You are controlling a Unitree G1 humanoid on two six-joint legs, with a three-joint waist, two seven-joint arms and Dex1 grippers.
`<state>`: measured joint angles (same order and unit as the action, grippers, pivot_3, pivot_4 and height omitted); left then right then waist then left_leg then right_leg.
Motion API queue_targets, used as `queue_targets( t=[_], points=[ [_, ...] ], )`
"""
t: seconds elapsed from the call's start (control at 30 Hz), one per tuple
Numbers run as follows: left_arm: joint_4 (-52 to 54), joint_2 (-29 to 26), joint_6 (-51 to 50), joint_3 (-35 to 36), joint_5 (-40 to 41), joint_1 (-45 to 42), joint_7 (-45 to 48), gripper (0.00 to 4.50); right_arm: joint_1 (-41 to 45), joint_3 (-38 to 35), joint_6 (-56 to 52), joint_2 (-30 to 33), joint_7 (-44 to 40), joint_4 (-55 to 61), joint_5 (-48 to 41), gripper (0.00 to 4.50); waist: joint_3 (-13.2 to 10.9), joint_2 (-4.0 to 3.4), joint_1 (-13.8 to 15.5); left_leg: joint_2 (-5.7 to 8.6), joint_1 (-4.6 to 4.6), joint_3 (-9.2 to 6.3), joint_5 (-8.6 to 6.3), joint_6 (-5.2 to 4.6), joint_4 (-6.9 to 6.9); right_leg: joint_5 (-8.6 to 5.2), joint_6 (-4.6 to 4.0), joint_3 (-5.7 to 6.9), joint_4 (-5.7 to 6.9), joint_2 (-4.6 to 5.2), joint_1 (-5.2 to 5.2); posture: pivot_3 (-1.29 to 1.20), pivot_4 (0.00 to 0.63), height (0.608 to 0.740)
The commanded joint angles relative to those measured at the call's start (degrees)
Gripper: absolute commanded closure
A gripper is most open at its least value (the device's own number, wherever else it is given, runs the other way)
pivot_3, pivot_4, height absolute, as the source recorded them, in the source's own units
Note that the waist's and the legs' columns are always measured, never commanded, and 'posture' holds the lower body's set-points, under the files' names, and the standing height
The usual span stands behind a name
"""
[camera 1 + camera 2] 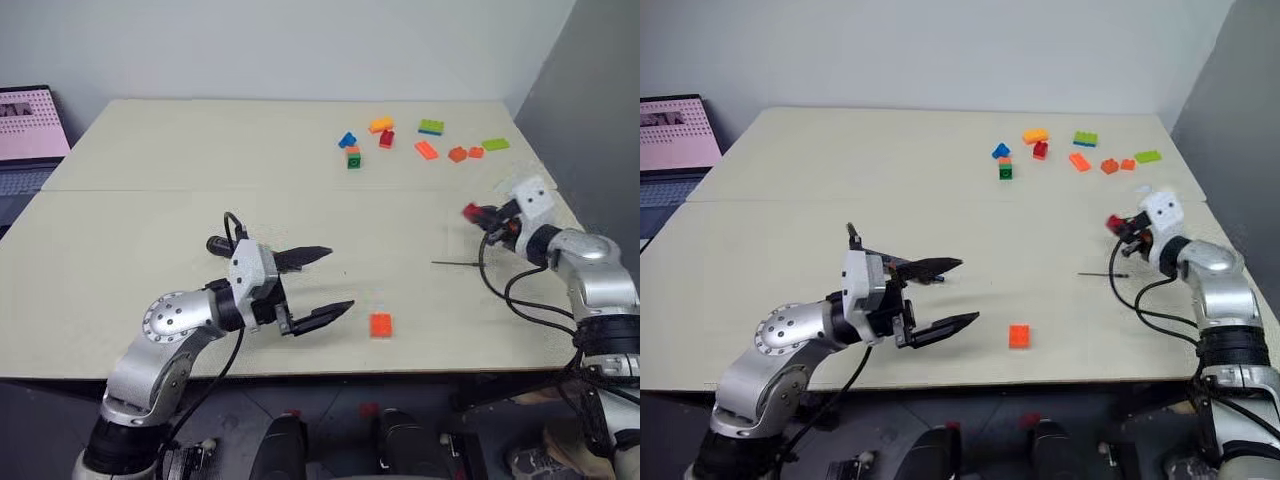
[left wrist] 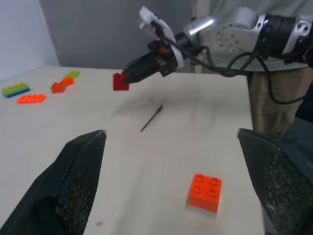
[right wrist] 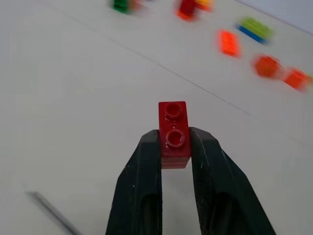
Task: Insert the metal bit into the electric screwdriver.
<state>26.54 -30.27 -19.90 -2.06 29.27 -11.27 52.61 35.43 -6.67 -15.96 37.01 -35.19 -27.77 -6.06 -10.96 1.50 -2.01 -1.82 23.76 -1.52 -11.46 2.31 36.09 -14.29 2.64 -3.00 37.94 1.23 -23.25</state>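
While the bit (image 1: 457,263), a thin dark needle-like rod, lies flat on the table (image 1: 150,220) near the right edge, the screwdriver (image 1: 216,243) shows as a black tip behind the left wrist. Left gripper (image 1: 322,283) hovers level, pointing right, fingers spread wide and empty. Right gripper (image 3: 174,142) is raised just beyond the bit, pinched on a red brick (image 3: 172,132). An orange brick (image 1: 381,324) lies near the front edge.
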Motion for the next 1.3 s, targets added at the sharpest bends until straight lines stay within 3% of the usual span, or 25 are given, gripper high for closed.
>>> queue_targets(
  t=[0.03, 0.27, 0.33, 0.5, 0.6, 0.7, 0.8, 1.0, 1.3],
  points=[
    [0.66, 1.24, -0.61, -1.19, 1.51, -2.7, -0.41, 0.0, 4.9, -2.92, 2.67, -1.17, 8.85, -8.46, 1.35, 4.05, 0.0, 0.0, -0.48, 0.0, -0.02, 0.05, 0.0, 0.0, 0.0, 0.02, 0.02, -0.08, 0.02, -0.03, 0.0, 0.0, 0.15, 0.74],
    [0.1, 1.58, -1.45, -2.94, 0.86, -4.26, -0.28, 0.0, 9.48, -3.68, 7.47, -3.5, 10.12, -20.59, 0.32, 4.05, 0.0, 0.0, -1.38, 0.01, -0.11, 0.21, 0.0, -0.01, -0.04, 0.21, 0.37, -0.43, 0.0, -0.11, -0.01, 0.0, 0.15, 0.74],
    [-0.16, 1.22, -0.93, -2.95, 0.29, -3.54, -0.02, 0.0, 9.63, -4.34, 8.1, -3.51, 9.97, -21.45, -0.34, 3.32, 0.0, 0.0, -1.32, 0.04, -0.11, 0.22, 0.0, -0.01, -0.04, 0.21, 0.37, -0.46, -0.01, -0.11, -0.01, 0.0, 0.15, 0.74],
    [0.03, -0.38, -1.32, -2.63, 0.01, -2.17, 0.84, 0.0, 8.65, -5.32, 8.27, -2.82, 8.47, -18.64, -1.58, 2.16, 0.0, 0.0, -1.3, 0.06, -0.1, 0.26, 0.0, -0.01, -0.04, 0.21, 0.38, -0.54, -0.04, -0.11, -0.01, 0.0, 0.15, 0.74],
    [0.3, -2.48, -1.68, -1.41, 0.14, -0.87, 1.32, 0.0, 6.07, -5.55, 7.99, -0.78, 5.55, -11.53, -2.38, 1.39, -0.01, -0.02, -1.29, 0.05, -0.11, 0.27, 0.0, -0.01, -0.04, 0.21, 0.38, -0.55, -0.03, -0.11, -0.02, 0.0, 0.15, 0.74],
    [0.59, -5.81, -1.25, 0.54, -0.05, 1.7, 2.31, 0.0, -0.6, -3.15, 6.9, 2.66, -3.83, 3.19, -4.31, 0.69, -0.02, -0.04, -1.2, 0.05, -0.1, 0.26, -0.01, -0.01, -0.07, 0.2, 0.39, -0.55, -0.04, -0.11, -0.05, 0.0, 0.15, 0.74],
    [0.89, -11.0, 1.13, 1.5, -2.08, 5.46, 5.78, 0.0, -10.2, 1.63, -0.19, 7.31, -16.83, 23.27, -10.58, 0.69, -0.02, -0.04, -1.12, 0.03, -0.08, 0.24, -0.01, -0.01, -0.13, 0.16, 0.41, -0.52, -0.07, -0.11, -0.07, 0.0, 0.15, 0.74],
    [0.21, -18.69, 5.9, 0.81, -6.12, 9.66, 11.46, 0.0, -18.33, 12.07, -10.96, 12.63, -27.75, 45.83, -16.05, 0.69, -0.03, -0.05, -1.21, -0.02, -0.18, 0.27, -0.02, -0.01, -0.14, -0.07, 0.09, -0.57, -0.02, -0.08, -0.08, 0.0, 0.15, 0.74],
    [3.27, -17.97, 5.48, -0.84, -6.68, 10.94, 10.21, 0.0, -13.82, 24.05, -6.24, 5.79, -28.83, 39.53, -7.82, 0.69, -0.03, 0.03, -1.0, 0.05, -0.09, 0.39, -0.03, -0.01, -0.07, -0.07, 0.09, -0.69, -0.34, 0.06, -0.09, 0.0, 0.15, 0.74]
  ],
)
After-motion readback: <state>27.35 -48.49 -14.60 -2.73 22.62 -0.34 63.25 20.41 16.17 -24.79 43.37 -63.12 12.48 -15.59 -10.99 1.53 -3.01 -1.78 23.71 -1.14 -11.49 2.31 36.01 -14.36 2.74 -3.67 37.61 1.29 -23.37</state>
